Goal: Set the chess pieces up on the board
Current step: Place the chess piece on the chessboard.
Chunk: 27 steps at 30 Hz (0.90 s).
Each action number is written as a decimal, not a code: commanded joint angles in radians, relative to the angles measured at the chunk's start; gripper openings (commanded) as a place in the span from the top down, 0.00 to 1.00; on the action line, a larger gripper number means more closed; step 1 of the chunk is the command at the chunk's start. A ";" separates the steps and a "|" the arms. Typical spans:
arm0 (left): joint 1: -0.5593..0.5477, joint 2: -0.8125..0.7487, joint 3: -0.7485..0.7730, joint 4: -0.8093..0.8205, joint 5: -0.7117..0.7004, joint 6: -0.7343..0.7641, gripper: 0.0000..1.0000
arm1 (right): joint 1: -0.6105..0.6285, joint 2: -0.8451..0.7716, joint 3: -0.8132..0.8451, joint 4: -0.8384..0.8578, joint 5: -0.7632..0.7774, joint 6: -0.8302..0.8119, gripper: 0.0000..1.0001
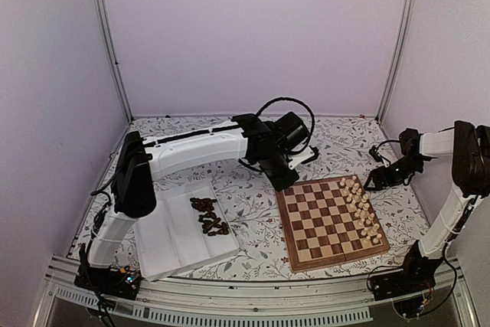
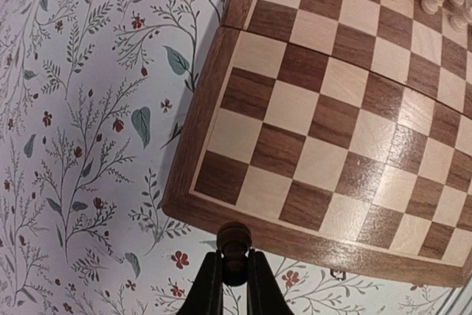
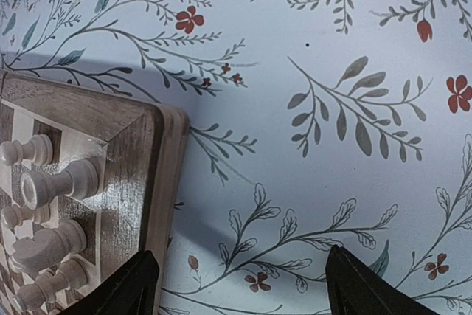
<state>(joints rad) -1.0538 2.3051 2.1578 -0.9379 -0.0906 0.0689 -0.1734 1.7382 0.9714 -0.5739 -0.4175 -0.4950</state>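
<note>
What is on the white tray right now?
A cluster of dark chess pieces lies on the white tray; the left arm covers its far left corner, hiding anything there.

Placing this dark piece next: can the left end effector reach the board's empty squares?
Probably yes: the left end effector, shut on the dark piece, hangs just off the board; its nearest rows are bare.

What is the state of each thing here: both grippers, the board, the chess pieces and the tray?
left gripper: shut on one dark piece, just off the board's edge.
right gripper: open, empty, over the cloth.
board: open flat, most squares bare.
cream pieces: standing in rows on the board's right side.
dark pieces: clustered on the white tray, off the board.
</note>
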 commanded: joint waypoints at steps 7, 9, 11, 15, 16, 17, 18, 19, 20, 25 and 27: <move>0.010 0.185 0.247 -0.036 0.024 0.066 1.00 | -0.001 0.003 -0.009 -0.012 0.015 -0.016 0.17; 0.010 0.194 0.247 -0.020 0.028 0.064 1.00 | -0.001 0.005 -0.008 -0.012 0.015 -0.016 0.17; 0.011 0.202 0.247 -0.004 0.027 0.064 1.00 | 0.000 0.008 -0.008 -0.013 0.015 -0.017 0.16; 0.010 0.217 0.247 0.028 0.032 0.059 1.00 | -0.001 0.016 -0.010 -0.016 0.016 -0.019 0.16; 0.011 0.220 0.247 0.034 0.033 0.060 1.00 | -0.001 0.019 -0.011 -0.017 0.020 -0.020 0.16; 0.010 0.226 0.247 0.038 0.033 0.059 1.00 | 0.000 0.025 -0.011 -0.020 0.026 -0.020 0.15; 0.010 0.229 0.248 0.043 0.030 0.061 1.00 | -0.001 0.030 -0.011 -0.023 0.031 -0.022 0.06; 0.011 0.233 0.249 0.045 0.028 0.061 1.00 | -0.001 0.035 -0.012 -0.025 0.034 -0.023 0.01; 0.011 0.237 0.250 0.046 0.025 0.062 1.00 | -0.001 0.039 -0.016 -0.027 0.035 -0.022 0.01; 0.015 0.249 0.251 0.054 0.015 0.063 1.00 | -0.001 0.034 -0.021 -0.029 0.033 -0.027 0.01; 0.017 0.251 0.252 0.054 0.016 0.063 1.00 | -0.001 0.035 -0.019 -0.030 0.032 -0.025 0.01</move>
<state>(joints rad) -1.0504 2.5359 2.3836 -0.9085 -0.0723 0.1234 -0.1749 1.7386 0.9730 -0.5671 -0.4103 -0.5209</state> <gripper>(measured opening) 0.094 0.989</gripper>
